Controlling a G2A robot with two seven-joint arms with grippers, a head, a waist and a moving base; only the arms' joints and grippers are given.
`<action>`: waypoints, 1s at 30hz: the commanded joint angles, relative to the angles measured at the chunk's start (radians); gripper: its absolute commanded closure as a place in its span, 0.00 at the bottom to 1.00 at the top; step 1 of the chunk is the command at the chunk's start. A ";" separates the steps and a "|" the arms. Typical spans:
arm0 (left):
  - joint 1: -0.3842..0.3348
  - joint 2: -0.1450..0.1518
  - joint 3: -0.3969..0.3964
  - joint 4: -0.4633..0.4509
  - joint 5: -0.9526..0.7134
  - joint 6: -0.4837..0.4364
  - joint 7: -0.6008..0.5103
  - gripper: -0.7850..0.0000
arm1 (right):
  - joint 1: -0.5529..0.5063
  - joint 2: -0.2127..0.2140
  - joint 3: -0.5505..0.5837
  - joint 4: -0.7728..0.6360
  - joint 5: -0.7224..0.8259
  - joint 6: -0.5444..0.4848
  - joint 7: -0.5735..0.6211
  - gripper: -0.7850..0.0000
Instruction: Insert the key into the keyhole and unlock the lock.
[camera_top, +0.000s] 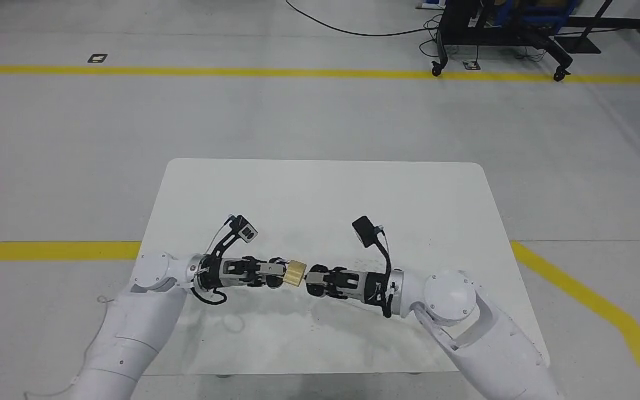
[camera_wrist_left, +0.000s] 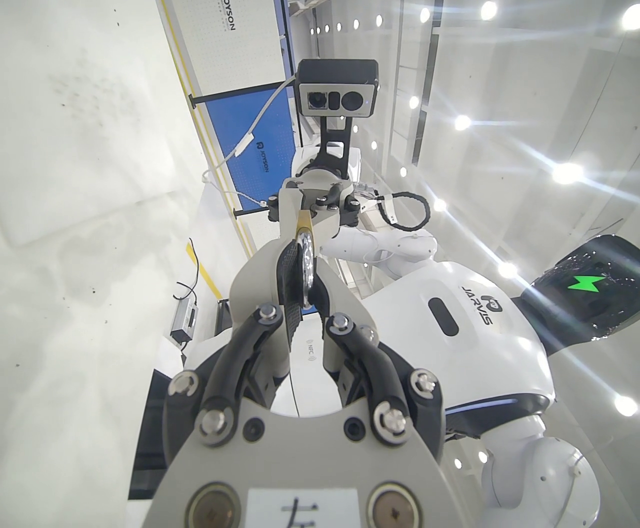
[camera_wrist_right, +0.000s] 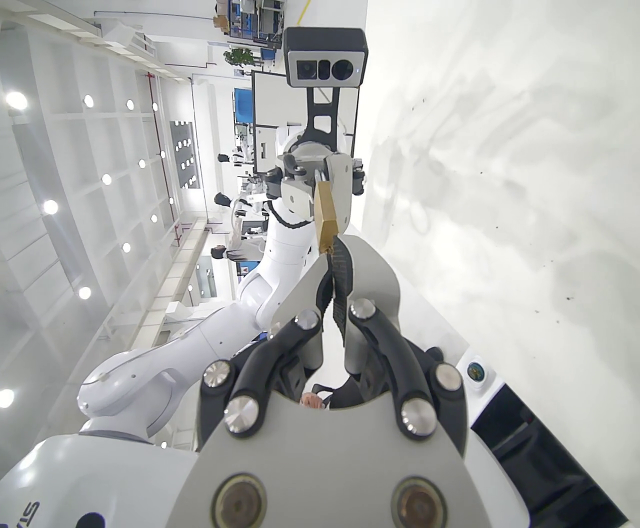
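Note:
Above the front middle of the white table (camera_top: 400, 200), both arms meet tip to tip. My left gripper (camera_top: 283, 272) is shut on the brass lock (camera_top: 296, 271). In the left wrist view its pads (camera_wrist_left: 287, 280) clamp the silver shackle (camera_wrist_left: 306, 260), and the brass body (camera_wrist_left: 303, 222) sticks out beyond. My right gripper (camera_wrist_right: 332, 255) is shut, its tips touching the near end of the lock (camera_wrist_right: 325, 215). The key is almost wholly hidden between its ribbed pads (camera_wrist_right: 342, 280). In the top view the right gripper (camera_top: 312, 277) sits right against the lock.
The table's front edge (camera_top: 330, 374) lies close beneath the arms; the table's back half is bare white surface. Grey floor with yellow lines (camera_top: 250, 71) surrounds it, and a black wheeled stand (camera_top: 500, 40) is far behind on the right.

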 joint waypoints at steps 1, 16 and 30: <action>0.000 0.000 0.001 -0.001 0.000 0.000 0.000 1.00 | 0.001 -0.001 -0.004 -0.002 -0.005 0.003 -0.010 1.00; -0.002 0.002 -0.004 0.021 -0.007 -0.016 0.040 1.00 | 0.001 -0.002 -0.002 -0.005 0.008 0.006 -0.038 0.00; -0.005 -0.012 -0.016 0.093 -0.210 0.053 0.051 1.00 | -0.072 -0.010 0.163 0.015 0.443 -0.206 -0.095 1.00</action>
